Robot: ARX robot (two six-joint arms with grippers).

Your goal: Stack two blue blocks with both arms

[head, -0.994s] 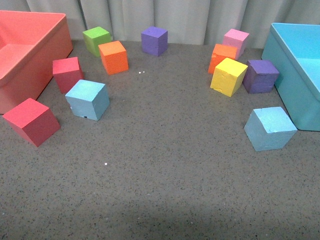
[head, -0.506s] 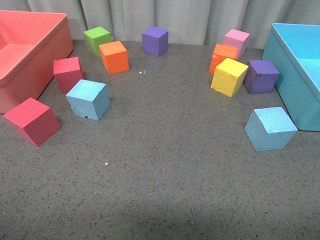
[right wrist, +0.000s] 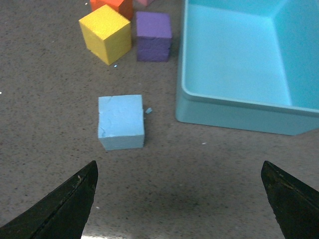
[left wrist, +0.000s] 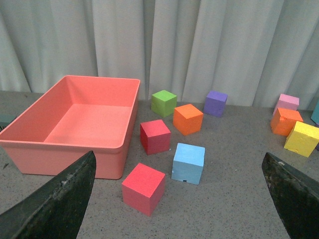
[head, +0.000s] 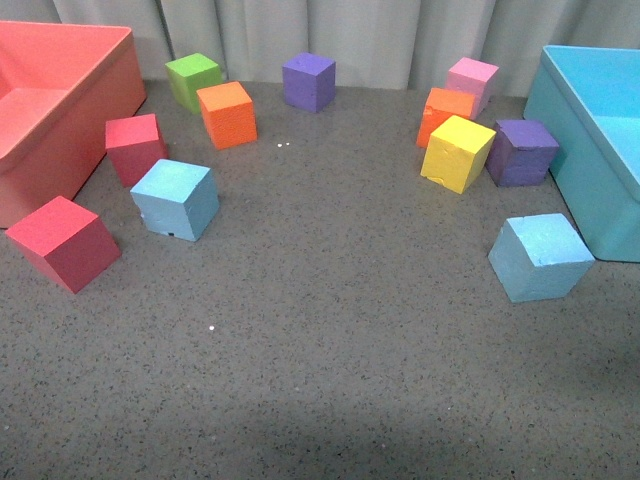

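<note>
The left claw (left wrist: 178, 155) is shown spread wide in the left wrist view, with nothing gripped between its fingers. The right claw (right wrist: 179, 162) is likewise spread wide and empty.

The first blue block (head: 175, 200) is located on the left part of the worktop (head: 330, 350). It is set flat, just in front of a red cube (head: 135, 148) and near a second red cube (head: 62, 243). A coral bin (head: 60, 110) is positioned further left.

The second blue block (head: 540, 257) is located on the right part of the worktop. It is set near the turquoise bin (head: 600, 170) but apart from it. A yellow cube (head: 457, 152) and a purple cube (head: 522, 152) are placed behind it.

The two blue blocks are well apart and are not stacked.
</note>
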